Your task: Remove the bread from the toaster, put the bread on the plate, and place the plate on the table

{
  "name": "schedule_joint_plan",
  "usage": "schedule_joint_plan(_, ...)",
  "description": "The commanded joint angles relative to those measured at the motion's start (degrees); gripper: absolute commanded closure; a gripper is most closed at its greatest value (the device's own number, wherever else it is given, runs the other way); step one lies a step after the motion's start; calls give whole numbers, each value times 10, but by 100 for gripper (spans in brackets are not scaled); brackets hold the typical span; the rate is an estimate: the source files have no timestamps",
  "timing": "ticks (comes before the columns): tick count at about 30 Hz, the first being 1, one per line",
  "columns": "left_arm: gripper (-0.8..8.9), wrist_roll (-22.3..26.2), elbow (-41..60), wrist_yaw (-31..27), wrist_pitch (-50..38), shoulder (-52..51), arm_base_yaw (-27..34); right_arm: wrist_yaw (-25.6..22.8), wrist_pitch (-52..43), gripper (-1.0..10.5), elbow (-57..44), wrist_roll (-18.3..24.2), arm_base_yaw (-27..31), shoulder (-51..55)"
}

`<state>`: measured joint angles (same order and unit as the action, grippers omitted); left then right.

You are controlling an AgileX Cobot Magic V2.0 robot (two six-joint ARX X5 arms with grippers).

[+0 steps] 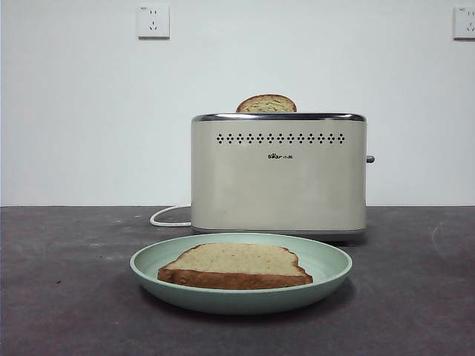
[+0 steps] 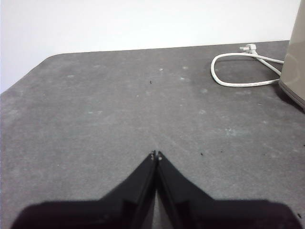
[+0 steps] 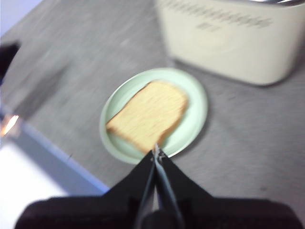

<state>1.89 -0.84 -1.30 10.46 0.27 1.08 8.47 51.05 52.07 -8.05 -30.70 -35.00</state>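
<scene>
Pale mint-green and matte, the plate [image 1: 330, 261] sits on the dark worktop [image 1: 67, 297] just in front of the toaster [image 1: 278, 174], with a slice of bread [image 1: 234, 265] lying flat on it, tan and speckled with a dark crust. A second slice [image 1: 266, 104] pokes from the toaster slot. The right end effector [image 3: 156, 153] hovers well clear of the plate, jaws together and empty; the left end effector [image 2: 156, 155], also closed, waits over bare worktop near the white cord [image 2: 238, 71]. Little seems left: a good finish is likely staying clear without nudging the rim.
</scene>
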Motion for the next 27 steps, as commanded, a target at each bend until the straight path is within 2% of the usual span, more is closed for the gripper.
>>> schedule_joint_plan(1,817,-4,7,-1,-5,-1,2,0,-2,946,-2,5,75,20)
schedule_joint_plan(3,817,-4,7,-1,-5,-1,2,1,-2,946,-2,3,138,38)
schedule_joint_plan(6,817,-4,7,-1,-5,-1,2,2,-10,946,-3,28,207,61)
schedule_joint_plan(10,817,-4,7,-1,-5,-1,2,2,-67,946,-18,38,263,93)
schedule_joint_plan(15,817,-4,7,-1,-5,-1,2,2,-193,946,-101,47,273,142)
schedule_joint_plan(21,817,-4,7,-1,-5,-1,2,2,-341,946,-261,47,273,197)
schedule_joint_plan(27,817,-4,7,-1,-5,-1,2,1,-395,946,-375,54,273,249)
